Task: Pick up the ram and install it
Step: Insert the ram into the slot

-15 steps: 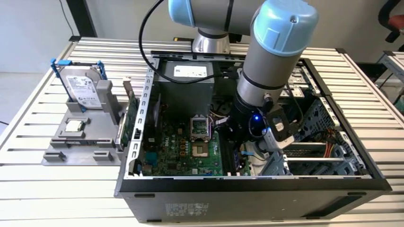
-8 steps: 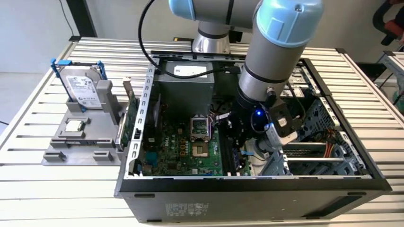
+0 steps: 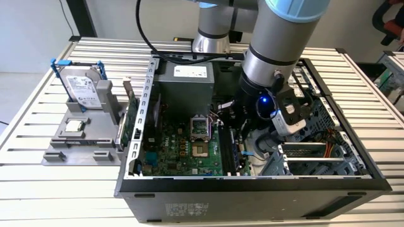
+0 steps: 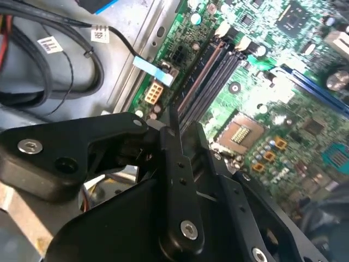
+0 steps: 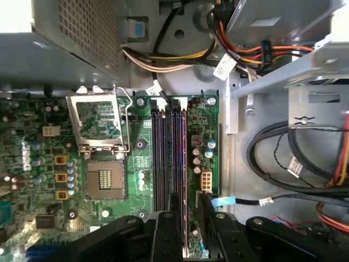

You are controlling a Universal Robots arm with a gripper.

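The ram (image 5: 184, 164) is a thin dark stick seen edge-on. It lies along one of the memory slots (image 5: 162, 158) on the green motherboard (image 5: 32, 180), beside the open processor socket (image 5: 103, 180). My gripper (image 5: 188, 199) is shut on one end of the ram, a black finger (image 5: 174, 210) on each side. In the second wrist view the gripper (image 4: 177, 117) points down at the same row of slots (image 4: 210, 71). In the exterior view the arm (image 3: 268, 61) reaches down into the open computer case (image 3: 252, 182), over the slots (image 3: 228, 149).
A power supply (image 3: 186, 78) stands at the back of the case. Bundled cables (image 5: 283, 164) and a drive cage (image 3: 315, 156) lie beside the slots. Outside the case, a grey fixture (image 3: 57, 153) holds a blue-framed hard drive (image 3: 85, 87), a green expansion card (image 3: 129, 120) and a processor (image 3: 74, 126).
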